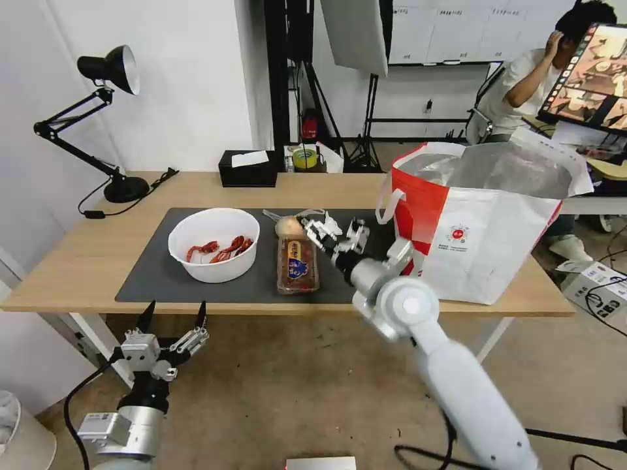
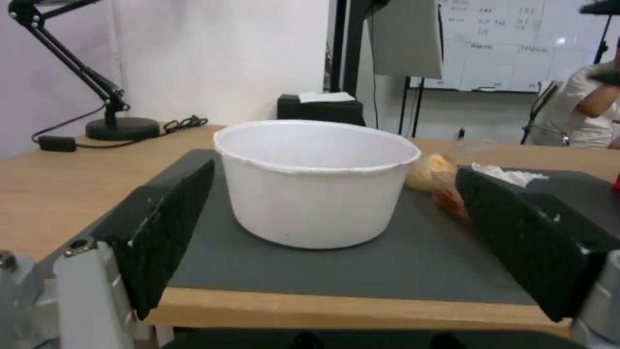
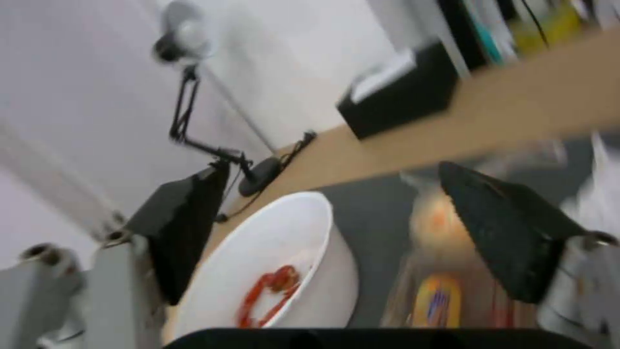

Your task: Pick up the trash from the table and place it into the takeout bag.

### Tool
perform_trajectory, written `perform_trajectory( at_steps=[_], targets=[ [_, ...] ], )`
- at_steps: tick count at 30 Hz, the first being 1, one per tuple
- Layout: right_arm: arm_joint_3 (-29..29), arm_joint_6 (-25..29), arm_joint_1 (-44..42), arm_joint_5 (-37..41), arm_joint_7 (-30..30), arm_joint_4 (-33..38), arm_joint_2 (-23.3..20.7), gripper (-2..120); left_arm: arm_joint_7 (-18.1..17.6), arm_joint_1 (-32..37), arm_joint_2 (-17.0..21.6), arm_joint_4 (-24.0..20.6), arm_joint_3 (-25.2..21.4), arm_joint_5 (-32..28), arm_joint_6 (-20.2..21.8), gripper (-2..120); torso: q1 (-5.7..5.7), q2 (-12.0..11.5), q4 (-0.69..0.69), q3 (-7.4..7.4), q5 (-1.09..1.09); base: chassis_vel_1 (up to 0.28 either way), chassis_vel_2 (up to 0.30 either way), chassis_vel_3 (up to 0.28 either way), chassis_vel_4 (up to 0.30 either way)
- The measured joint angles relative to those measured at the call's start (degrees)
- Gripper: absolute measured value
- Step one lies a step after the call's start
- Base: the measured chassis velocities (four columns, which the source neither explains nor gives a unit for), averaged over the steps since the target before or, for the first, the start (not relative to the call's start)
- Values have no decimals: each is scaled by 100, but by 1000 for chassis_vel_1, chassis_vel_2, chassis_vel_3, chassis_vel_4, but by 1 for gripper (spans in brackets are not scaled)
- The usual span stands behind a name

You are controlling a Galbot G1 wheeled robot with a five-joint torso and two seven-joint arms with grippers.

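Observation:
A white bowl with red crayfish shells sits on the left part of the dark mat on the table. To its right lie a clear tray and, behind that, a tan ball in a plastic bag. A crumpled tissue rests beyond the tray. My right gripper hovers open just right of the tray and ball, holding nothing. The takeout bag stands open at the table's right end. Below the table's front edge my left gripper is open and faces the bowl.
A black tissue box stands at the table's back edge, and a roll of tape is behind the table. A black desk lamp occupies the back left corner. A cardboard box lies on the floor to the right.

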Motion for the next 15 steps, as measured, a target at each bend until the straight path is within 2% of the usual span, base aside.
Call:
perform_trajectory(
  at_steps=[1, 2, 5, 6, 9, 12, 13, 14, 15],
  targets=[
    [-133, -19, 219, -387, -467, -170, -161, 75, 6, -3, 0, -13, -6, -10, 0, 100, 0, 0, 0, 0, 1, 0, 0, 0, 0],
    [-133, -19, 219, -387, -467, -170, -161, 75, 6, -3, 0, -13, -6, -10, 0, 100, 0, 0, 0, 0, 1, 0, 0, 0, 0],
    [-487, -43, 763, -1174, -1519, -637, -443, 63, 90, -3, -12, -42, -30, -40, 0, 100, 0, 0, 0, 0, 0, 0, 0, 0, 0],
    [-487, -43, 763, -1174, -1519, -637, -443, 63, 90, -3, -12, -42, -30, -40, 0, 100, 0, 0, 0, 0, 0, 0, 0, 0, 0],
    [-907, -23, 1243, -2049, -2397, -1306, -506, 45, 138, 10, -27, -70, -37, -52, -6, 100, 0, 0, 1, 0, 1, 0, 0, 0, 0],
    [-1046, 12, 1376, -2295, -2607, -1527, -487, 41, 142, 10, -30, -72, -39, -57, -7, 100, 0, 0, 0, 1, 0, 0, 0, 0, 0],
    [-1167, 49, 1462, -2446, -2738, -1711, -462, 36, 145, 9, -31, -74, -39, -61, -10, 100, 0, 0, 0, 1, 0, 0, 0, 0, 0],
    [-1464, 136, 1695, -2616, -2980, -2180, -351, 24, 150, 0, -28, -77, -40, -69, -13, 100, 0, 0, 0, 1, 0, 0, 0, 0, 0],
    [-1464, 136, 1695, -2616, -2980, -2180, -351, 24, 150, 0, -28, -77, -40, -69, -13, 100, 0, 0, 0, 1, 0, 0, 0, 0, 0]
  ],
)
